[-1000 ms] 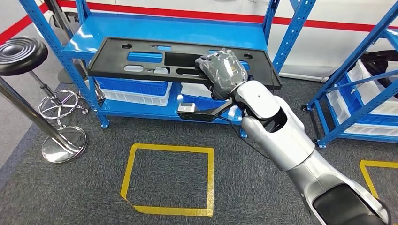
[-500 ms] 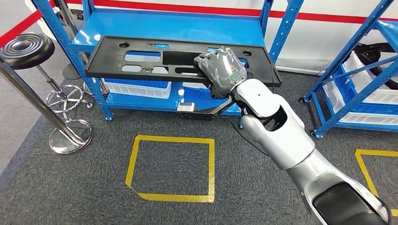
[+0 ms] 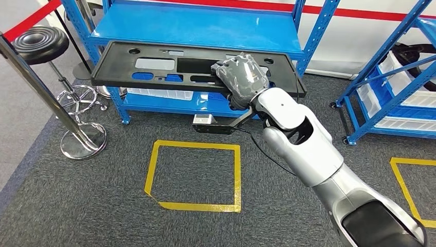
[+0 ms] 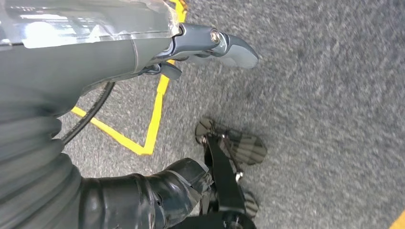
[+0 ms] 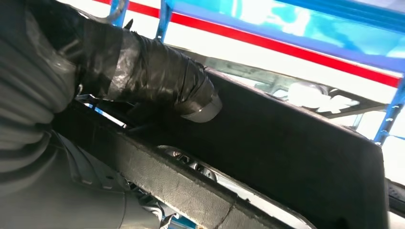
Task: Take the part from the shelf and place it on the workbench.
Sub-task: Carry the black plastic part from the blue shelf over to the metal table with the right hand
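The right hand (image 3: 241,76) grasped the long black plastic panel (image 3: 154,69) near its right end, carrying it level in front of the blue shelf (image 3: 205,28). The pickup looked done; carrying it to the workbench and setting it down remained. The left hand (image 4: 157,195) hung with fingers apart, holding nothing.

My right arm reaches forward and up from the lower right, silver upper segments rising to the bent wrist. My right hand (image 3: 242,77) sits at the end of it, wrapped in a grey ribbed cover, fingers curled over and clamped on the long black part (image 3: 154,64), which I hold near its right end. In the right wrist view my taped thumb (image 5: 157,76) presses against the part's dark face. My left arm hangs down toward the floor; my left hand (image 4: 157,191) holds nothing, its fingers spread apart.
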Controlling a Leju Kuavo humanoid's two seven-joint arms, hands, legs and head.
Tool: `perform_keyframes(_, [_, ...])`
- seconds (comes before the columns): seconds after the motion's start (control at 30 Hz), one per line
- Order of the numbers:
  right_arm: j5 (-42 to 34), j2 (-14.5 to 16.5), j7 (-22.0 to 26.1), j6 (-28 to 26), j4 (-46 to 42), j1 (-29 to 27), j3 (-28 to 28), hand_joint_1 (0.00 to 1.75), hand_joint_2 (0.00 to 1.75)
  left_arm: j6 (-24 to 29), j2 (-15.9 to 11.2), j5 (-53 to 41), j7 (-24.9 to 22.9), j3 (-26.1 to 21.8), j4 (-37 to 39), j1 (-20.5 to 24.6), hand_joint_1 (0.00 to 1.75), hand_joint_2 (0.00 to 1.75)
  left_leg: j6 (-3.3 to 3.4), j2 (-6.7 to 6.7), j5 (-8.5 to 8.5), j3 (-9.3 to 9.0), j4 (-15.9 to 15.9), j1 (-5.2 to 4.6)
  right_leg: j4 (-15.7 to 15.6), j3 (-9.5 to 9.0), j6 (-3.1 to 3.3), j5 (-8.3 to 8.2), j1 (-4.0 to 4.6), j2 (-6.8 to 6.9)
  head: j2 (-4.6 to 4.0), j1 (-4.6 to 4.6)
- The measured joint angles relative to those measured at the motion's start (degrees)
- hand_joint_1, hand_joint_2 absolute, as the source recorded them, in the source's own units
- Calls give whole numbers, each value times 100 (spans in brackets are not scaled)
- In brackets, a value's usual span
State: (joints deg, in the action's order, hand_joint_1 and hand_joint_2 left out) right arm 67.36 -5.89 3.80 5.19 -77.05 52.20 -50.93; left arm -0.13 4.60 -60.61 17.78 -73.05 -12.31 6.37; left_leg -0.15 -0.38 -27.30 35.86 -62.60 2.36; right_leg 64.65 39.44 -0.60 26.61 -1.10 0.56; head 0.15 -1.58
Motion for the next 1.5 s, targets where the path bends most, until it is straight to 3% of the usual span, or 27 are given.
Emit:
perform_keyframes(0.1, [2,-1,-2,3,4,1,-3,175,175,2,-3,2,-1,-2,0,-3,0,175,82,2,59,67,4,-46,967,359,-14,563,-2,-4,0,0])
perform_keyframes(0.13, [4,-1,-2,3,8,-1,-7,175,175,3,-3,2,-1,-2,0,-5,0,175,97,1,73,86,4,-70,1184,423,7,638,10,-5,0,0])
perform_keyframes(0.17, [5,-1,-2,4,12,-2,-11,175,175,3,-3,2,-1,-2,0,-7,0,175,108,-2,84,98,4,-98,1218,400,50,614,31,-8,0,0])
perform_keyframes(0.23, [7,-1,-2,4,15,7,-17,175,175,4,-1,2,-2,-2,0,-8,0,175,128,-15,102,101,11,-161,690,67,230,316,126,-31,0,0])
perform_keyframes(0.3, [-3,-1,-1,2,15,24,-16,175,175,3,24,1,-4,-2,3,-9,0,175,125,-19,138,97,52,-176,16,-295,490,90,229,-48,0,-13])
perform_keyframes(0.33, [-9,-1,1,2,15,30,-16,175,175,1,39,-2,-10,-1,4,-11,0,175,104,-14,166,99,83,-157,-174,-378,579,41,273,-55,0,-19])
perform_keyframes(0.37, [-11,-2,3,2,15,35,-16,175,175,-2,52,-4,-16,-1,5,-12,0,175,74,-6,200,100,125,-128,-266,-405,634,31,298,-55,0,-21])
perform_keyframes(0.4, [-6,-4,6,3,15,40,-17,175,175,-2,50,-7,-23,0,3,-11,0,175,36,-2,237,88,180,-113,-347,-420,647,-28,328,-56,0,-17])
perform_keyframes(0.47, [14,-2,12,4,14,47,-20,175,175,-4,47,-10,-28,1,3,-4,0,175,-10,7,229,75,217,-122,-622,-545,622,-150,288,-19,0,-15])
perform_keyframes(0.5, [22,1,14,4,14,56,-25,175,175,-4,40,-11,-28,2,3,-2,0,175,-28,6,147,111,122,-137,-763,-616,604,-216,260,4,0,-18])
perform_keyframes(0.6, [34,5,10,3,20,71,-54,175,175,-6,23,-11,-28,2,2,-9,0,175,-100,7,-294,472,-703,-121,-885,-675,542,-273,214,39,0,-20])
perform_keyframes(0.63, [37,5,3,0,23,61,-68,175,175,-7,19,-11,-28,2,2,-12,0,175,-133,10,-363,575,-934,-102,-857,-655,518,-261,209,43,0,-19])
perform_keyframes(0.67, [35,5,-7,-4,26,46,-82,175,175,-7,12,-11,-28,2,2,-13,0,175,-168,13,-350,610,-1023,-82,-813,-629,489,-242,199,44,0,-19])
perform_keyframes(0.7, [25,7,-25,-9,28,32,-90,175,175,-5,3,-11,-27,2,2,-13,0,175,-202,16,-233,535,-892,-66,-749,-598,448,-215,181,42,0,-19])
perform_keyframes(0.77, [-29,13,-61,-22,27,10,-83,175,175,-2,-18,-11,-25,1,2,-9,0,175,-255,-25,35,206,-292,-43,-574,-515,330,-130,133,15,0,-20])
perform_keyframes(0.8, [-73,17,-80,-30,24,-2,-67,175,175,-1,-24,-11,-20,0,2,-11,0,175,-240,-63,102,73,-42,-45,-467,-458,266,-84,124,-6,0,-19])
perform_keyframes(0.87, [-160,34,-94,-44,5,-41,-20,175,175,-2,-26,-11,-11,0,2,-20,0,175,-151,-109,67,3,89,-75,-337,-362,173,-43,127,-55,0,-15])
perform_keyframes(0.93, [-198,48,-89,-49,-16,-80,13,175,175,-2,-26,-14,-2,0,2,-29,0,175,-43,-34,93,14,89,-87,-305,-328,125,-47,127,-92,0,-13])
perform_keyframes(1.0, [-198,49,-85,-49,-27,-92,29,175,175,0,-28,-17,9,1,1,-28,0,175,35,42,124,10,123,-66,-167,-266,67,61,109,-110,0,-8])
perform_keyframes(1.13, [-179,47,-88,-51,-49,-138,64,175,175,0,-31,-42,32,2,0,-12,0,175,94,207,147,18,146,-61,993,250,-56,633,40,-88,0,-2])
perform_keyframes(1.17, [-175,46,-90,-51,-50,-164,65,175,175,0,-31,-45,34,2,0,-11,0,175,94,255,147,18,146,-62,1127,308,-66,637,28,-80,0,-2])
perform_keyframes(1.2, [-169,45,-90,-52,-51,-184,65,175,175,0,-31,-45,37,2,0,-10,0,175,93,304,147,16,146,-61,1046,260,-65,537,22,-63,0,-2])
perform_keyframes(1.3, [-163,45,-90,-54,-71,-199,80,175,175,0,-27,-44,39,2,0,-7,0,175,89,428,145,-2,152,-64,63,-251,-11,53,47,188,0,-2])
perform_keyframes(1.37, [-161,46,-96,-58,-91,-195,97,175,175,-1,-27,-44,39,2,0,-9,0,175,61,500,150,-16,168,-87,-315,-421,38,-20,121,397,0,-2])
perform_keyframes(1.43, [-160,45,-101,-65,-106,-196,105,175,175,-2,-27,-44,40,2,0,-9,0,175,8,605,164,-38,204,-106,-382,-411,85,-16,177,375,0,-3])
perform_keyframes(1.5, [-160,42,-101,-69,-118,-203,108,175,175,-2,-27,-44,40,2,0,-4,0,175,-58,653,147,-63,222,-100,-442,-410,142,-75,168,222,0,-7])
